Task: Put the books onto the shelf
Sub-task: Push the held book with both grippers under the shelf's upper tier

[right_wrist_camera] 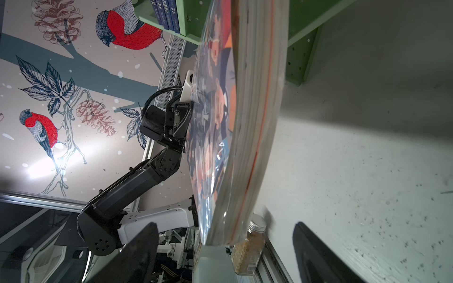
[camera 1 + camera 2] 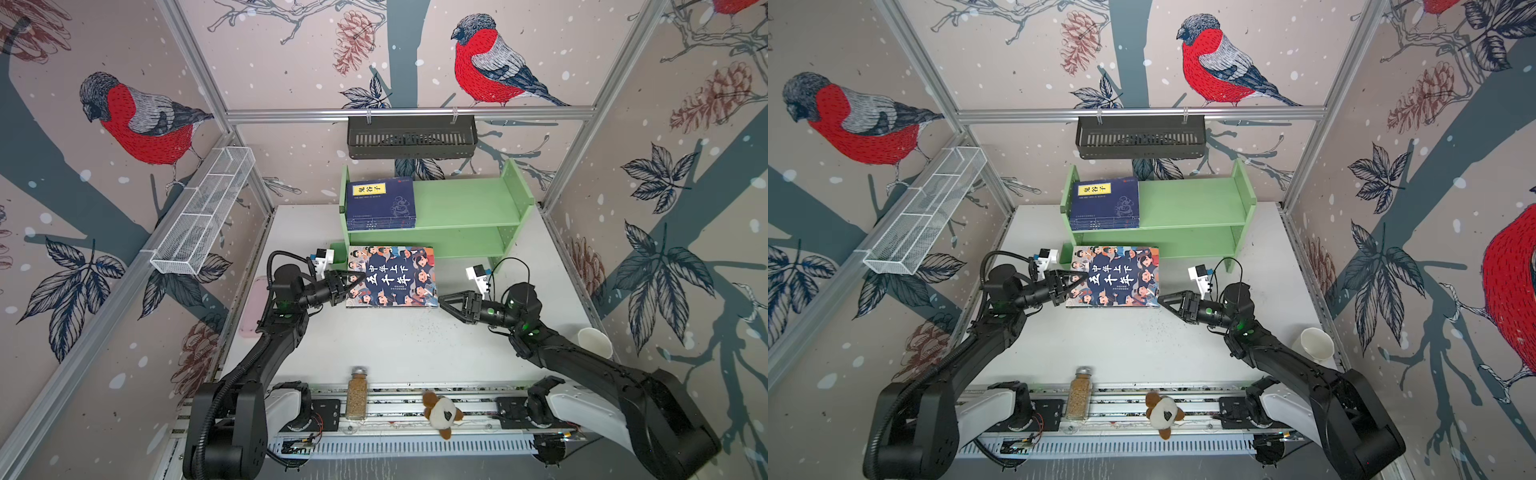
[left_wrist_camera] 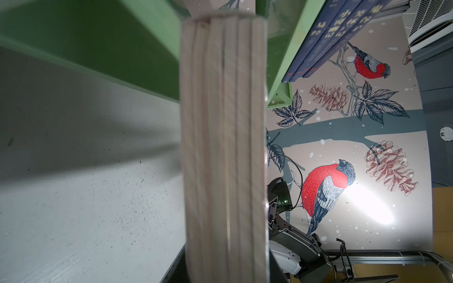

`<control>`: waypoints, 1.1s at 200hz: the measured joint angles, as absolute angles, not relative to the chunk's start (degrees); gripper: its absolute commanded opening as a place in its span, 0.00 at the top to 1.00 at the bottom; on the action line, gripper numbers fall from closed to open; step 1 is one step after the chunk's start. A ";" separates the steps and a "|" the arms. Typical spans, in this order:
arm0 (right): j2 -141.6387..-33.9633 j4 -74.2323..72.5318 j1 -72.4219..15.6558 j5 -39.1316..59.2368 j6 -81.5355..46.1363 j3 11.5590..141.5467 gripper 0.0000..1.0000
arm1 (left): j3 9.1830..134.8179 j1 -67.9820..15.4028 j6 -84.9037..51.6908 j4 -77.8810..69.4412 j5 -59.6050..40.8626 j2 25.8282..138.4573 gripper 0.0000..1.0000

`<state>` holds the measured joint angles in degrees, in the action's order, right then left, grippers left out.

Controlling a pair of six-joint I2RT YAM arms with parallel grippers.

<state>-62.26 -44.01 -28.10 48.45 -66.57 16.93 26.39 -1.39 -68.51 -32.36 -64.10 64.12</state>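
Note:
A large book with cartoon people and white characters sits in front of the shelf, level with its lower tier. My left gripper is shut on its left edge; the page edges fill the left wrist view. My right gripper stands open just off the book's near right corner. That corner hangs ahead of its spread fingers and clear of the table. A stack of navy-blue books lies flat at the left of the top board of the light green shelf.
A black slotted basket hangs on the back rail above the shelf. A white wire basket runs along the left wall. A spice jar and a plush toy stand at the front rail. A white cup sits at the right.

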 measured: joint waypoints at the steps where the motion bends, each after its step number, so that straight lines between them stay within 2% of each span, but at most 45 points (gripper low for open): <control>1: -62.30 -44.10 -28.16 48.40 -66.65 16.93 0.13 | 26.39 -1.39 -68.58 -32.36 -64.10 64.14 1.00; 53: -66.52 -50.94 -33.10 43.07 -70.61 17.15 0.15 | 26.39 -1.39 -70.30 -34.37 -63.72 64.55 1.00; 75: -68.58 -54.46 -33.82 41.15 -72.05 17.21 0.22 | 26.09 -1.39 -70.67 -35.42 -63.18 64.60 1.00; 130: -74.37 -62.87 -34.74 38.50 -75.22 17.65 0.46 | 25.19 -1.39 -71.22 -35.68 -62.70 64.79 1.00; 187: -79.35 -68.36 -35.44 37.43 -77.95 18.59 0.52 | 24.99 -1.39 -73.06 -36.67 -61.71 65.54 1.00; 220: -82.43 -70.94 -36.01 37.41 -78.37 19.99 0.64 | 24.82 -1.34 -73.54 -37.47 -61.39 65.60 1.00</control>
